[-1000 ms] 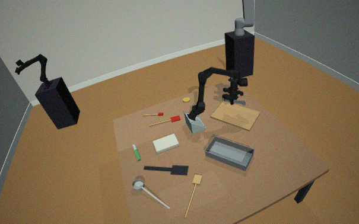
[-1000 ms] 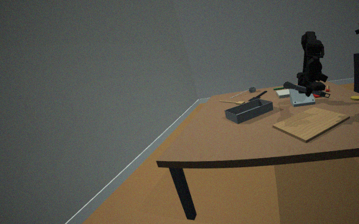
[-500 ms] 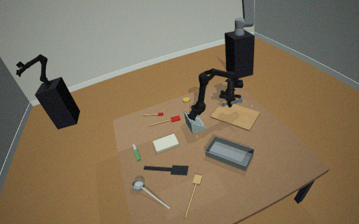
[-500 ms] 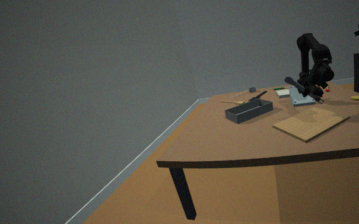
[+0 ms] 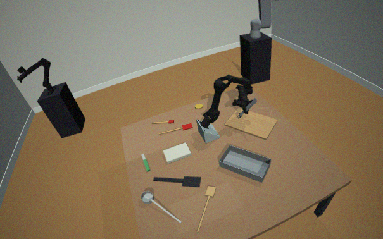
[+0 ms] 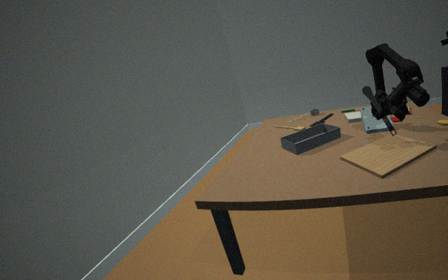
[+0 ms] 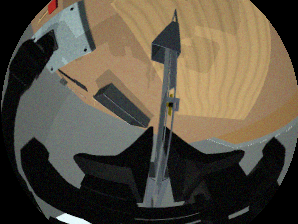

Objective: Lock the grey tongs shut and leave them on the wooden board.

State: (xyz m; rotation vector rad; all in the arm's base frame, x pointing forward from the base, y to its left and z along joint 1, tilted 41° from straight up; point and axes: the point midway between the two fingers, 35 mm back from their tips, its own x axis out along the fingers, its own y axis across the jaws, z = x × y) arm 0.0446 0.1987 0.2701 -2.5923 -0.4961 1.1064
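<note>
My gripper [image 5: 246, 108] [image 6: 379, 112] [image 7: 157, 129] is shut on the arms of the grey tongs [image 5: 252, 103] [image 6: 367, 92] [image 7: 170, 70], which look pressed close together. The tongs slant steeply: the rounded tips are up, to the upper left in the exterior view, and the hinge end with its wire loop is down. In the wrist view that wedge-shaped hinge end shows over the wooden board [image 5: 260, 128] [image 6: 382, 164] [image 7: 240, 75]. The loop appears just above the board's edge; contact cannot be told. The lock inside the hinge is hidden.
The roasting tin [image 5: 267, 171] [image 6: 309, 144] [image 7: 122, 107] is empty beside the board. The arm's base [image 5: 209, 134] stands on its other side. A white block [image 5: 177, 153], a yellow disc [image 5: 199, 106], a black spatula [image 5: 191, 181] and several other utensils lie on the table.
</note>
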